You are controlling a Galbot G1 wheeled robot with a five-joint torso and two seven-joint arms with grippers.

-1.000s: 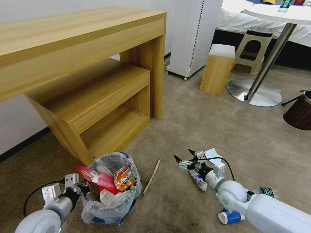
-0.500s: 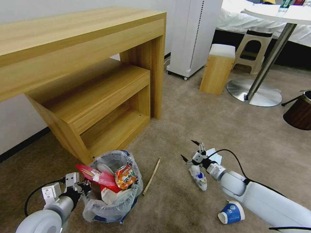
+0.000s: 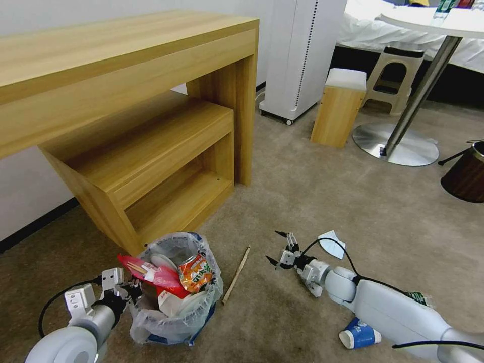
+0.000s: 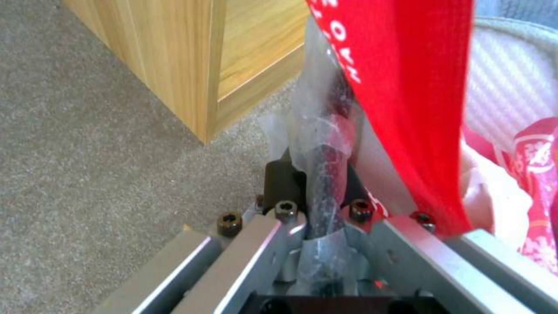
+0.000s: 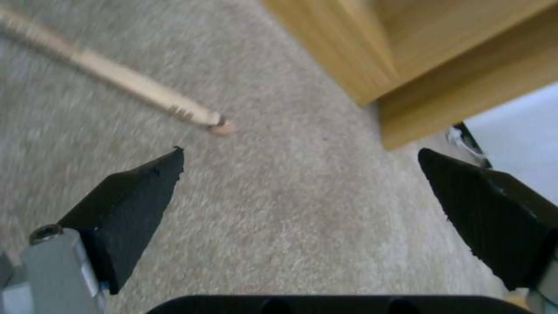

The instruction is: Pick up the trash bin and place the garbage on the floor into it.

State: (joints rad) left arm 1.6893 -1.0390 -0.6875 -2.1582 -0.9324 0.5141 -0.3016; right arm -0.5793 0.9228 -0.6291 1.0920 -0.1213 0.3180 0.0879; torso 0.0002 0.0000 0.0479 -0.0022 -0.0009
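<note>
Right gripper [image 3: 277, 248] agape near wooden stick [image 3: 236, 275], left gripper [image 3: 132, 291] clamping trash bin [image 3: 174, 322]

Beige carpet [image 3: 312, 191] underfoot. Light wood table [image 3: 126, 55] against the wall, with a lower open shelf unit [image 3: 161, 166] tucked beneath. White upright appliance [image 3: 302, 55] beyond. Small wooden stool [image 3: 338, 106] beside a round chrome pedestal base [image 3: 396, 143]. Brown wood-grain bin [image 3: 466, 174] at far right.

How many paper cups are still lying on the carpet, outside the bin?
1 clearly: a blue-and-white paper cup on its side by the right arm's forearm. A crumpled white-and-blue piece under the right gripper may be a second. More could be hidden under that arm.
</note>
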